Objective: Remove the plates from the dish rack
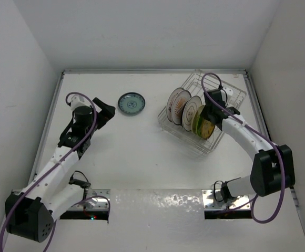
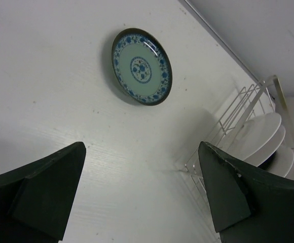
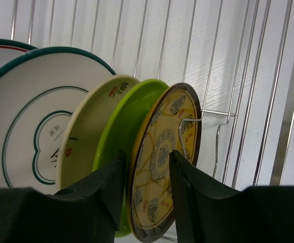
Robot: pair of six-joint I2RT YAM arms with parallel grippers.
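From above, the dish rack (image 1: 235, 93) sits far right on the bench (image 1: 142, 157), plates (image 1: 186, 107) standing in it; a teal plate (image 1: 131, 103) lies flat to its left. My left fingers (image 1: 108, 112) hover near that plate, my right fingers (image 1: 209, 122) at the rack's nearest plate. Left wrist: fingers spread wide, empty. Right wrist: fingers straddle the yellow plate (image 3: 162, 147) beside a lime green plate (image 3: 119, 131), narrowly apart; whether they pinch it I cannot tell

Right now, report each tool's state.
Left tool: open, empty.
Right tool: straddles the yellow patterned plate; whether it grips cannot be told.
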